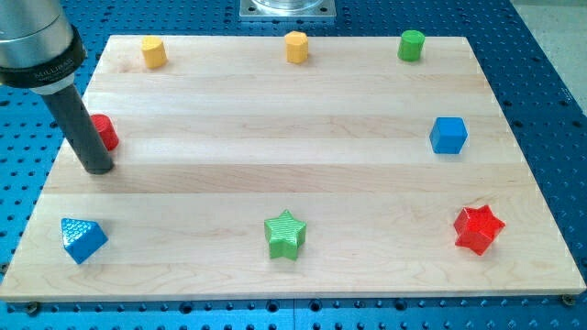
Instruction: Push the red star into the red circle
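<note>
Red star [479, 228]: lies in the near right corner of the worktop [293, 174], whole and in plain sight, with bare wood all round it.
Red circle [104, 132]: sits at the far left, near the worktop's left edge; the rod covers its left part, so its round shape can only partly be made out.
My tip [97, 169]: the rod's lower end rests on the wood just near and left of the red circle; whether rod and block touch cannot be told from this angle.
Claw: the arm carries none, only the dark rod, so nothing is clasped or let go.
Cut off: the rod's grey upper housing runs out of the view's top left corner.
Far edge: a yellow block [153, 52] at the left, an orange block [295, 46] in the middle and a green cylinder [412, 45] at the right stand close to the rim; the shapes of the first two are hard to read.
Right edge: a blue cube [448, 135] stands well apart from the red star, farther back.
Near edge: a blue triangular block [83, 239] at the left, a green star [284, 235] in the middle.
Open room: the wide middle band of wood between red star and red circle.
</note>
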Motion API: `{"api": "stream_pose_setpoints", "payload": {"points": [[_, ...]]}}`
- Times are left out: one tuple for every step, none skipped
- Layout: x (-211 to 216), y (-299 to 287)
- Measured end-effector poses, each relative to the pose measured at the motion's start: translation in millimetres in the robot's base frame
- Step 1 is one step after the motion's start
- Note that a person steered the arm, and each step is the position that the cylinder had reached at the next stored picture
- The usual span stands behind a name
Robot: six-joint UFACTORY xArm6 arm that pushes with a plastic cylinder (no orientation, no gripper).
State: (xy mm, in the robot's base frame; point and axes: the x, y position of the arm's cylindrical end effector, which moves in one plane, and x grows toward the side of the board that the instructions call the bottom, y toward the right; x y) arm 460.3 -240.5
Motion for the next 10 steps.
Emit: {"api": "stream_pose_setpoints", "payload": {"points": [[0.0,-2.4],[0.0,-3.4],[4.2,-5.4],[16.0,-5.9],[2.0,53.0],[-12.7,133.7],[-14.5,170.4],[7.4,201.4],[31.5,290.9],[26.4,365.7]]}}
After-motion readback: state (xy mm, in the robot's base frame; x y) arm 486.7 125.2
